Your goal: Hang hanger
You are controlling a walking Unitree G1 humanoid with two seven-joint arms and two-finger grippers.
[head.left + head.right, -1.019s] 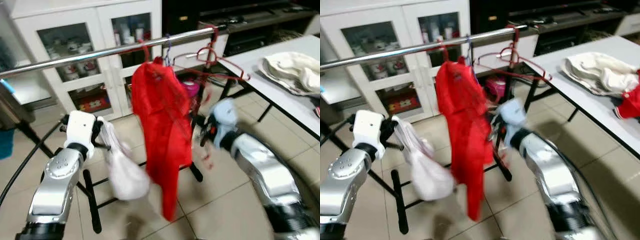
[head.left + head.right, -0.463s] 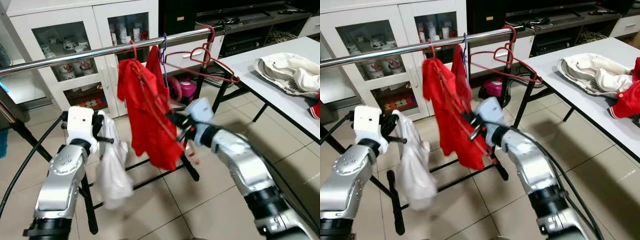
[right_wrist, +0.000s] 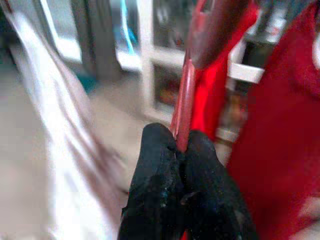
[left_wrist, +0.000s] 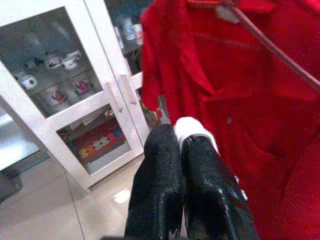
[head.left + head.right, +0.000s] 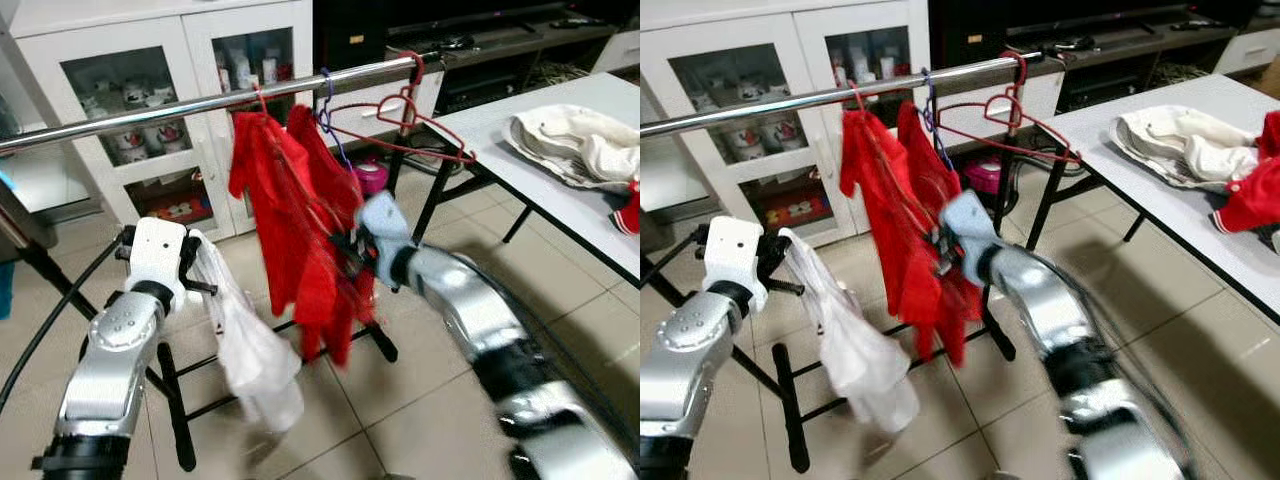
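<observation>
Right gripper (image 3: 181, 165): I see it clamped on the red hanger (image 3: 186, 95), low beside the red shirt (image 5: 300, 220).
Red hanger: held below the steel rail (image 5: 150, 112), in front of the shirt.
Left gripper (image 4: 181, 165): pinched on a white cloth (image 5: 250, 350), which droops toward the floor.
Table (image 5: 560, 190): on my right, holding a cream garment (image 5: 575, 145).

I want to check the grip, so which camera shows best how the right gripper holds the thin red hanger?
The right wrist view: the right gripper is pinched shut on the thin red hanger, close up. The eye views show that gripper among the red shirt, blurred. The left wrist view shows a hanger wire across the shirt.
</observation>
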